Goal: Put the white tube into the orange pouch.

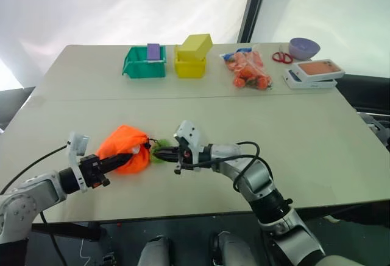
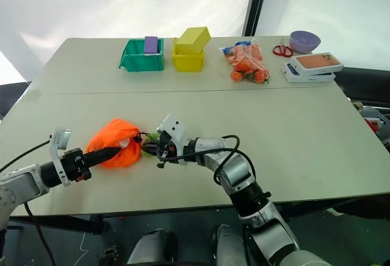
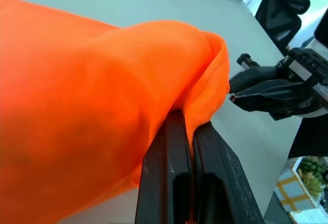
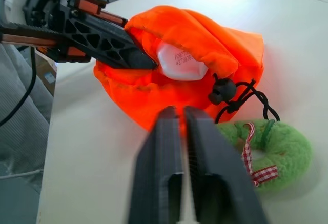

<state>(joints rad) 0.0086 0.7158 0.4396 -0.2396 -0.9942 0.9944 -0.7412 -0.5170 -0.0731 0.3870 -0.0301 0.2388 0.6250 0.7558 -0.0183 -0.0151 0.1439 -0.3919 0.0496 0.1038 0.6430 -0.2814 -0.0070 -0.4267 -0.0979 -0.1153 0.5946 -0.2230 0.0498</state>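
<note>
A: What shows from the head camera?

B: My left gripper [image 1: 127, 157], at the near edge of the desk [image 1: 317, 150], pinches the rim of the orange pouch [image 1: 119, 139], which lies bunched on the desk top. My right gripper [image 1: 156, 152] points at the pouch from the other side, fingers closed on nothing, its tips over the lime green ring [image 1: 159, 156] just beside the pouch mouth. A pale patch of the white tube [image 1: 135, 149] shows in that mouth. Along the far edge stand a green bin [image 1: 144, 65] with a purple block [image 1: 153, 51] in it, a yellow bin [image 1: 189, 66] topped by a yellow block [image 1: 195, 45], a clear bag of orange items [image 1: 247, 70], red scissors [image 1: 281, 56], a purple bowl [image 1: 303, 47] and two flat white boxes [image 1: 313, 74].

A: And your left wrist?

B: My two black fingers [image 3: 171, 183] are shut on a fold of the pouch's orange fabric at its rim. My right gripper sits across the desk, just past the pouch's edge.

A: The right wrist?

B: My fingers [image 4: 164, 172] stand pressed together, empty, in front of the pouch. The tube's white crimped end, with small print on it, lies inside the open mouth, the rest hidden by fabric. My left gripper holds the rim beside it. A black cord [image 4: 246, 98] with a toggle runs from the pouch to the fuzzy green ring, which carries a red checked ribbon [image 4: 256, 162].
</note>
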